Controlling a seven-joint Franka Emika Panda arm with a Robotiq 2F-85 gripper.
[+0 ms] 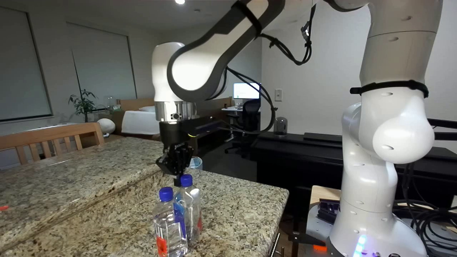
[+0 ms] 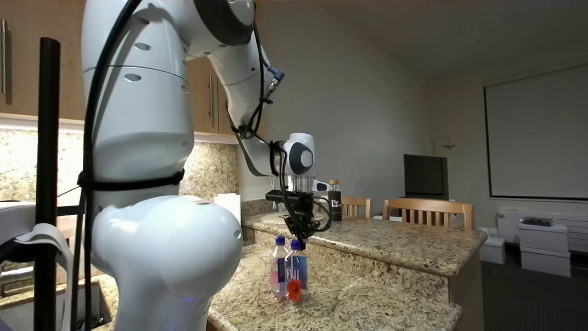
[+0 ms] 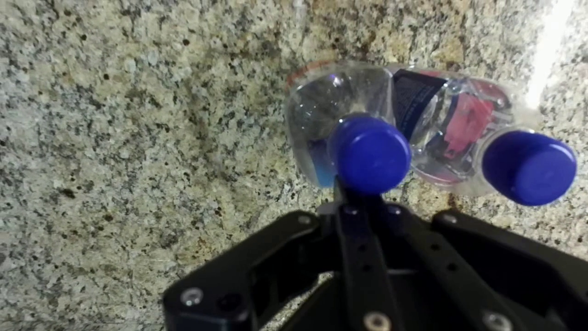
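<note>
The speckled counter (image 3: 115, 184) spreads across the wrist view. Low in the frame, the black gripper (image 3: 360, 202) is closed, nothing seen inside, right by the middle bottle (image 3: 340, 103). That bottle looks squeezy, slippery, not too heavy; best held near its top. Another bottle (image 3: 459, 126), close on the right, could get in the way.

A clear bottle (image 2: 296, 272) reads "FIJI", a black-sleeved bottle (image 2: 335, 203) "The".

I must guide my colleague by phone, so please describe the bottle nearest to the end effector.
On the lower level of the granite counter, a clear blue-capped bottle stands close to a similar bottle. In an exterior view, it reads FIJI above a red flower. Unlike its neighbour, it has the end effector right beside its cap.
</note>
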